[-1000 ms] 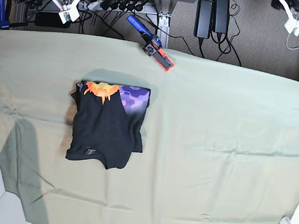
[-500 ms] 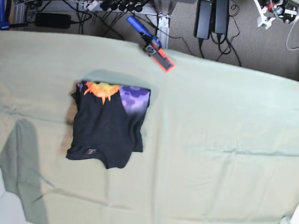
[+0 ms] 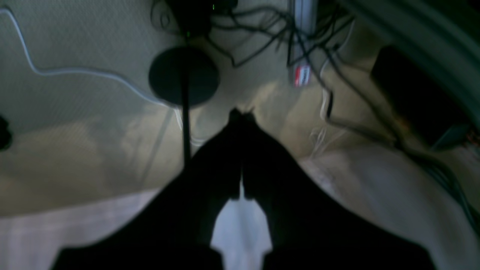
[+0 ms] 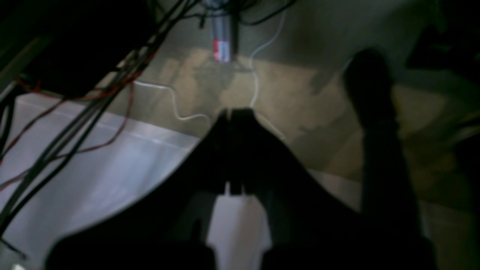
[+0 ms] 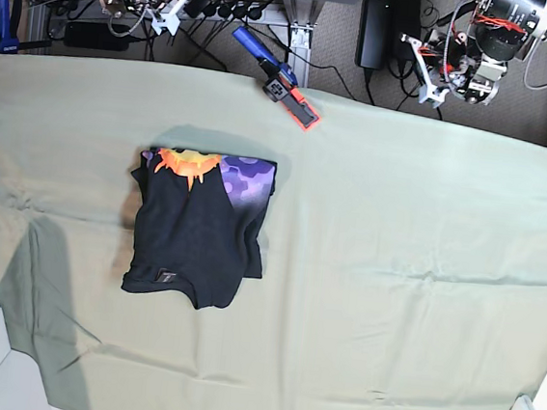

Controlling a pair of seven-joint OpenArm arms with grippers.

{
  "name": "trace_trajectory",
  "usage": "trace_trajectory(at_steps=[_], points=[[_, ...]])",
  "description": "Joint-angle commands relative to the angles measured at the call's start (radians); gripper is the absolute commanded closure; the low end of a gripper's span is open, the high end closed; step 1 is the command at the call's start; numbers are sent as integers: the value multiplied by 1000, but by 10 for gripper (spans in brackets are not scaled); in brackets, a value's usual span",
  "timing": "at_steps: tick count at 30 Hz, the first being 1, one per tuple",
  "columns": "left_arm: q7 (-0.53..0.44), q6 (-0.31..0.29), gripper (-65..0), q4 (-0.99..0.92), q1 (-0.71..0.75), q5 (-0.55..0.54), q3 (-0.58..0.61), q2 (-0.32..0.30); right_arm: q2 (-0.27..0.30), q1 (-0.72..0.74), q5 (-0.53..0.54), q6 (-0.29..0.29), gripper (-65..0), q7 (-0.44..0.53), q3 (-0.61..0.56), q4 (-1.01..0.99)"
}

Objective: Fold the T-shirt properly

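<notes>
The T-shirt (image 5: 198, 227) lies folded into a compact black rectangle on the pale green cloth (image 5: 393, 275), left of centre on the table. Its plain black side faces up, and a band of orange and purple print shows along the far edge. A small tag sits near its near-left corner, and the near edge is a little uneven.

Both my arms are up at the far side, off the cloth and well apart from the shirt. My left gripper (image 5: 430, 84) shows at the far right of the base view, a white finger hanging down just past the cloth's far edge. In my left wrist view, my left gripper (image 3: 242, 116) has its dark fingers meeting at the tips, jaws closed with nothing between them, over floor and tangled cables (image 3: 300, 45).

My right gripper (image 5: 166, 15) sits at the far left among the wiring. From my right wrist view, the right gripper (image 4: 234, 112) has its fingers pressed together too, closed on nothing, with pale floor and loose white cord beyond.

A blue and orange clamp (image 5: 276, 77) bites the cloth's far edge, near the middle, far-right of the shirt.
</notes>
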Motion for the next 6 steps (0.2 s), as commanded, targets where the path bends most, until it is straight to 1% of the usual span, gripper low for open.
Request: trace_trajectory(at_steps=[1, 3, 6], points=[[5, -3, 0, 1, -8, -1, 13, -6, -3, 3, -6, 42, 0, -6, 2, 5], [-19, -3, 0, 1, -7, -1, 31, 0, -17, 8, -24, 42, 0, 16, 2, 7], [-57, -3, 0, 1, -8, -1, 30, 14, -32, 8, -45, 43, 0, 116, 2, 25]])
